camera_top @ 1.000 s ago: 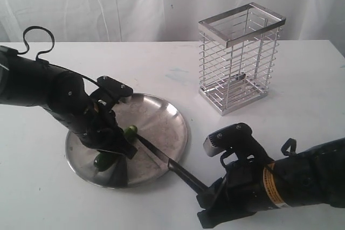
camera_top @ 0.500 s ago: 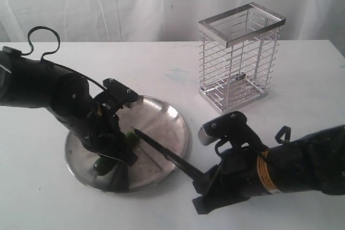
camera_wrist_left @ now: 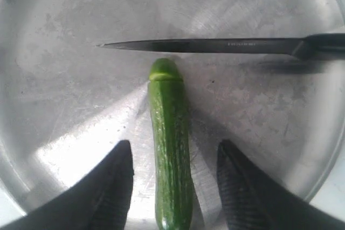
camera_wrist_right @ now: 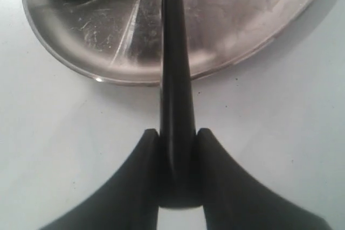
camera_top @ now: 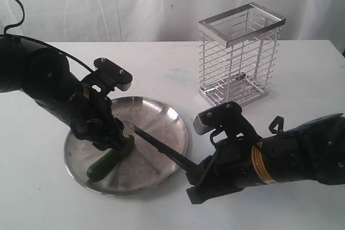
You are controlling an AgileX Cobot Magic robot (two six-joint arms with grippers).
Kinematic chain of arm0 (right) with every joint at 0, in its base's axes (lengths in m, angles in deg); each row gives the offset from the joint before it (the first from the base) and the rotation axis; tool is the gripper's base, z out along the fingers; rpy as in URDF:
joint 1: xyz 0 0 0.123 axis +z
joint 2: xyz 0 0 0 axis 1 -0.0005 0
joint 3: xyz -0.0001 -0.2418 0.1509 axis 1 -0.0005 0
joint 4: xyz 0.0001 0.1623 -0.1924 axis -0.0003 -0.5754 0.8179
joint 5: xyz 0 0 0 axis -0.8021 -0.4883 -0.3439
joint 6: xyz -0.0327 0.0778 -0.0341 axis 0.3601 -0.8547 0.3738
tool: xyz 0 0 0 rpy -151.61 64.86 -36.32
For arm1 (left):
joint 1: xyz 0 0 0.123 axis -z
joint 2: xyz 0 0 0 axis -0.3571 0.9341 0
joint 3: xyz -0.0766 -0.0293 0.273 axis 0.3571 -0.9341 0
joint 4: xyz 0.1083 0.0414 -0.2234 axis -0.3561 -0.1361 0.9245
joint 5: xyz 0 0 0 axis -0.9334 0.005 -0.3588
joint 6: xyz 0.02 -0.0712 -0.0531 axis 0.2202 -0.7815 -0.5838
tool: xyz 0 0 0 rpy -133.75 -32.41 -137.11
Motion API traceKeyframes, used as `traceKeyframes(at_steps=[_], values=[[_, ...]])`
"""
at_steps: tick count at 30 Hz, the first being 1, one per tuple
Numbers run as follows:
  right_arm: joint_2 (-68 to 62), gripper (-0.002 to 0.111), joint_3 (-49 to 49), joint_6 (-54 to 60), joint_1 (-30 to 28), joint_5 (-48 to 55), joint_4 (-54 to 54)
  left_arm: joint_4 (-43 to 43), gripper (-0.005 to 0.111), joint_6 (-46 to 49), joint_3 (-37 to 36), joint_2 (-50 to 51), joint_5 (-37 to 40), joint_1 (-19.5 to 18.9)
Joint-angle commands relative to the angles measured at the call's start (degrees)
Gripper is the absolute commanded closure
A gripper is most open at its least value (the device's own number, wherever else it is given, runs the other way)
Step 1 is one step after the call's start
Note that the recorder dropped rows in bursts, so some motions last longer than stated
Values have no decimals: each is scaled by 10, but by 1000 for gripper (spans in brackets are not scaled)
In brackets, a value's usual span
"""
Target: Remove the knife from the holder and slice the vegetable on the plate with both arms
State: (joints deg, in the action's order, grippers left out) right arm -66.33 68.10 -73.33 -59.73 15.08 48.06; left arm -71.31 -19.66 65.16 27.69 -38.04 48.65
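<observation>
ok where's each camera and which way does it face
exterior: off the arms, looking down at the plate and holder; left arm and right arm show.
left wrist: on the left arm, looking down at the vegetable inside the open left end effector.
right wrist: on the right arm, looking along the knife held by the right end effector.
shared: all show knife and plate.

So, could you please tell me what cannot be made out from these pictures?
- Exterior view: part of the vegetable, behind the left gripper.
- Left wrist view: handle end of the knife, cut off by the edge; whether the tip slice is fully severed.
- Right wrist view: the blade, behind the handle in the right gripper; the vegetable, mostly beyond the edge.
</observation>
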Motion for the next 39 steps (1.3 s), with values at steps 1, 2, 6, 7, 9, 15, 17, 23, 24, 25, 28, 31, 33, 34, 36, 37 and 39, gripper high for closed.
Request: traceKeyframes(at_steps=[1,2,6,7,9,15,17,23,24,25,28,31,33,34,36,37,39], values=[[3,108,3,-4,1,-20,3,1,54,2,-3,-5,11,3],[3,108,3,-4,2,-23,3,1,54,2,-3,-5,11,3],[3,108,3,-4,6,-20,3,1,54,2,-3,-5,5,3],[3,108,3,-4,6,-18,3,1,54,2,-3,-5,3,3],[3,108,3,-4,6,-12,5,1,54,2,-3,-5,1,3],[3,108,3,-13,6,-18,11,1,54,2,-3,-5,1,3],[3,108,3,-18,6,-18,19,1,54,2,-3,-5,1,3],[3,108,3,-51,6,-29,54,1,54,2,-3,-5,0,3],[3,108,3,-52,6,-29,54,1,54,2,-3,-5,0,3],[3,108,3,-52,6,-29,54,1,54,2,-3,-5,0,3],[1,108,3,-53,6,-29,54,1,54,2,-3,-5,0,3],[-8,108,3,-56,6,-29,54,1,54,2,-3,-5,-1,3],[-19,108,3,-62,6,-35,61,1,54,2,-3,-5,-3,3],[-25,108,3,-62,6,-36,61,1,54,2,-3,-5,-4,3],[-33,108,3,-62,6,-37,63,1,54,-2,-3,-5,-8,3],[-38,108,3,-62,6,-37,63,1,54,-4,-3,-5,-11,3],[-39,108,3,-62,6,-37,63,1,54,-8,-3,-5,-18,3]])
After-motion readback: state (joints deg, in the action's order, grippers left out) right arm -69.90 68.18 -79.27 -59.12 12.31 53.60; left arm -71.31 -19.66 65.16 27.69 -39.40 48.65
